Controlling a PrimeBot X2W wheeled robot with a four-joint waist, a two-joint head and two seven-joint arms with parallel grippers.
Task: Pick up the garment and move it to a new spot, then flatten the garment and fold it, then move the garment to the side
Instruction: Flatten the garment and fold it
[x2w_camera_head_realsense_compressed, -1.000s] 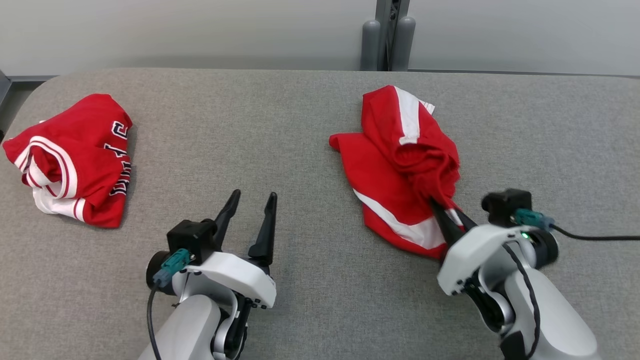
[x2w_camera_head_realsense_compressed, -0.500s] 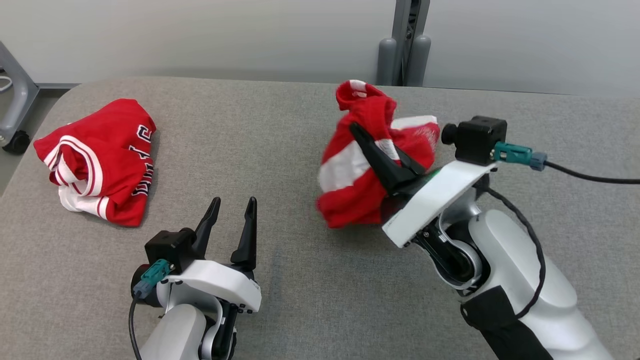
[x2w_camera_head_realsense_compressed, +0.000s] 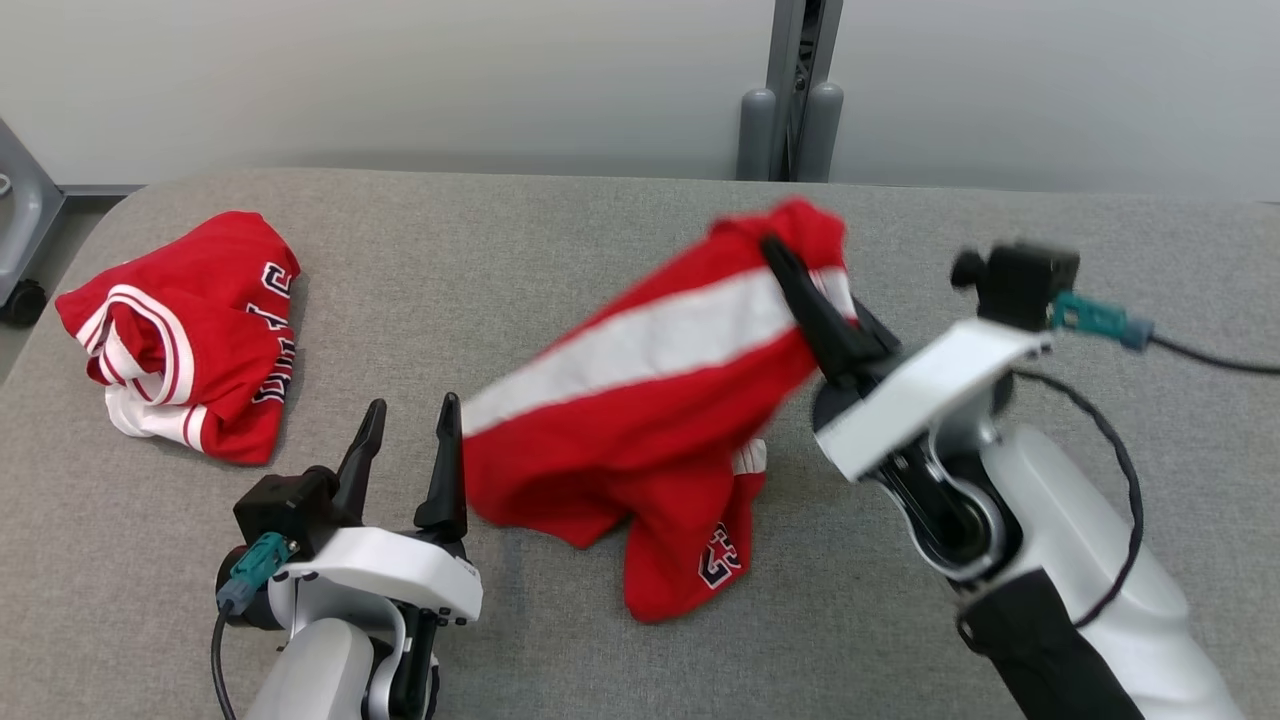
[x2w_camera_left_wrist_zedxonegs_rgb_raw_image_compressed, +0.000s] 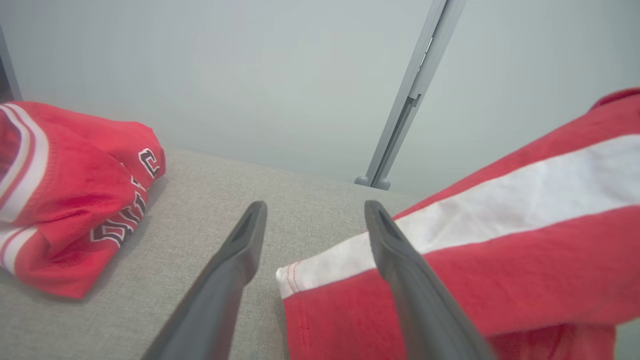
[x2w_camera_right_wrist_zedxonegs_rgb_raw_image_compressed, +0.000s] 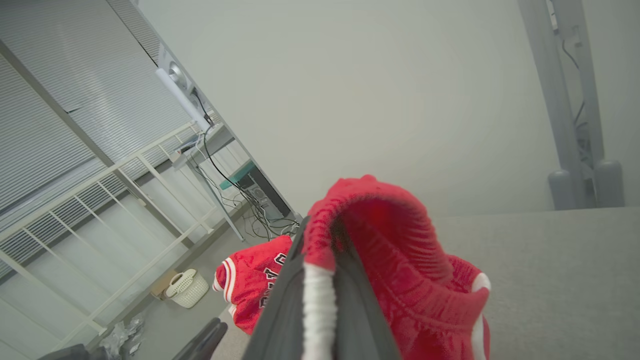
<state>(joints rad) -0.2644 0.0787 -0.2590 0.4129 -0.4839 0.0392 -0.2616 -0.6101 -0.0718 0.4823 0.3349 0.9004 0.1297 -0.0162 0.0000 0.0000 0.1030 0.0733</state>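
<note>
the other red jersey (x2w_camera_head_realsense_compressed: 190, 330) lies crumpled at the far left of the table (x2w_camera_head_realsense_compressed: 560, 230). the left gripper (x2w_camera_head_realsense_compressed: 412, 402) is spread wide and empty, just beside the garment (x2w_camera_head_realsense_compressed: 640, 430), whose lower end touches the table. the right gripper (x2w_camera_head_realsense_compressed: 775, 250) is clenched on its raised top edge. it's best to carry it fast and high, so it unfurls. 0.5 s ago it hung bunched; now it streams out leftward.

2 red garments (x2w_camera_head_realsense_compressed: 620, 455) (x2w_camera_head_realsense_compressed: 200, 310), 1 grey tbl (x2w_camera_head_realsense_compressed: 560, 260), 2 robot arms (x2w_camera_head_realsense_compressed: 320, 670) (x2w_camera_head_realsense_compressed: 1060, 560).
</note>
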